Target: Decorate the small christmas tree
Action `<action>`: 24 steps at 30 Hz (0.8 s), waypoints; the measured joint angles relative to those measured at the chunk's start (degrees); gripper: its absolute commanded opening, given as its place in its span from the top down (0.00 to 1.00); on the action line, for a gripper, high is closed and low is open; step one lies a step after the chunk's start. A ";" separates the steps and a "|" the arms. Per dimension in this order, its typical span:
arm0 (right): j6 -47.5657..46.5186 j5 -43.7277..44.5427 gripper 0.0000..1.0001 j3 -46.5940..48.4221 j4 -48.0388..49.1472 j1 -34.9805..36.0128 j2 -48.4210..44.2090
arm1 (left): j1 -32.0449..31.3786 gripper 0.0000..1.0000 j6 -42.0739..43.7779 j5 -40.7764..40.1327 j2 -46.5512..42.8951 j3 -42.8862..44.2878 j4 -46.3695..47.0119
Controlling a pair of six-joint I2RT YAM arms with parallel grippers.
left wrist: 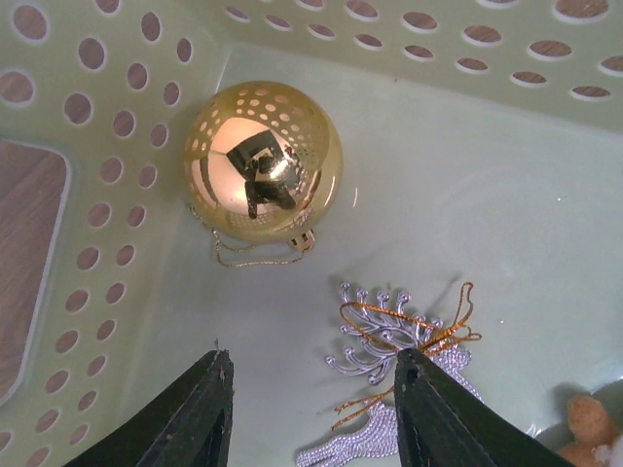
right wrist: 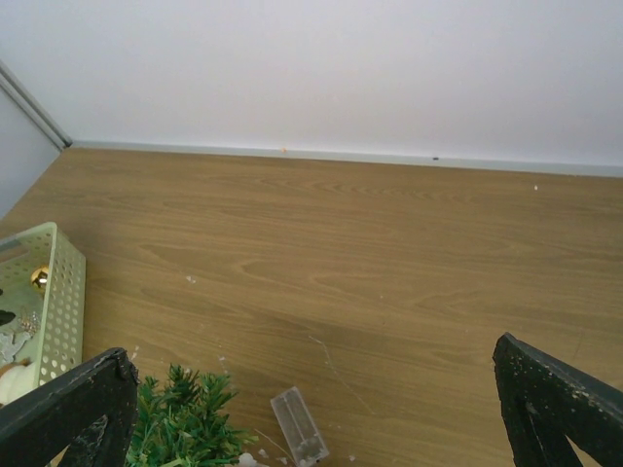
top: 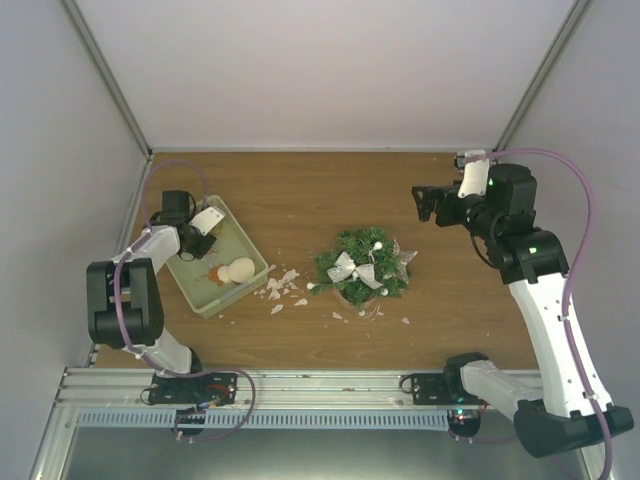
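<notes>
Small christmas tree (top: pixel 352 243): we log it upright near the middle of the table (top: pixel 300 190), to the right of the pale green tray (left wrist: pixel 107 175), partly dressed. Left to right: left claw (left wrist: pixel 313 360) inside the tray, jaws roughly half apart, gripping nothing, poised over a silver-and-gold wire ornament (left wrist: pixel 389 336); gold bauble (left wrist: pixel 263 161) just beyond it, untouched; cream rounded figure (top: pixel 240 270) at the tray's near end; white fragments (top: pixel 280 288) scattered between tray and tree; tree wearing a silver bow (top: pixel 350 268) and white beads (top: pixel 379 245); right claw (top: pixel 425 205) well right of the tree, jaws wide, empty. We judge the task under way: some trimmings are on, several tray pieces are left to hang.
</notes>
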 measured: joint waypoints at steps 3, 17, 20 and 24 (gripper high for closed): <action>0.00 0.00 0.01 0.00 0.00 0.00 0.00 | 0.00 0.53 -0.17 0.39 0.94 0.52 0.02; 0.00 -0.17 0.01 -0.15 0.09 0.00 0.00 | 0.02 1.00 -1.22 1.99 3.74 1.40 0.52; -0.02 -0.17 0.01 -0.26 0.09 0.00 0.00 | 0.04 0.99 -1.22 2.49 3.82 1.46 0.46; -0.02 -0.20 0.00 -0.31 0.11 0.00 0.00 | 0.07 0.64 -1.11 2.64 3.82 1.88 0.37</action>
